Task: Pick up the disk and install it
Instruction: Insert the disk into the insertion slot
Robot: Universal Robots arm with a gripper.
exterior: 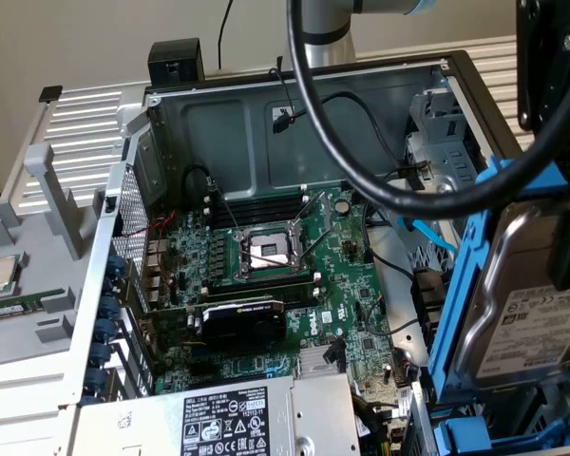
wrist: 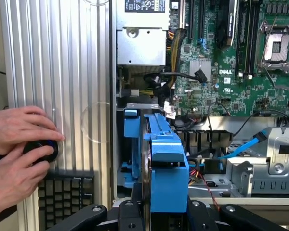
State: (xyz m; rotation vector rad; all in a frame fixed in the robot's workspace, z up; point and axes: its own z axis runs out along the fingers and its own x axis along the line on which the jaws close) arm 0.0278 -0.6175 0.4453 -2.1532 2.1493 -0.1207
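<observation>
My gripper (wrist: 164,214) is clenched on the silver metal hard disk in its blue plastic frame (exterior: 515,313), gripping it across its flat sides so that it stands on edge. I hold it over the open grey steel computer case (exterior: 266,104), above the corner between the grey power-supply box with the black-and-white label (exterior: 228,418) and the silver drive cage (wrist: 274,163). The green motherboard (exterior: 294,256) lies flat on the case floor. A ribbed silver aluminium table (wrist: 58,72) runs alongside the case. At its edge a person's two hands (wrist: 14,144) cup a round black knob (wrist: 41,151), just beside a black keyboard (wrist: 67,192). A plain beige wall (exterior: 76,38) closes the room behind the table
</observation>
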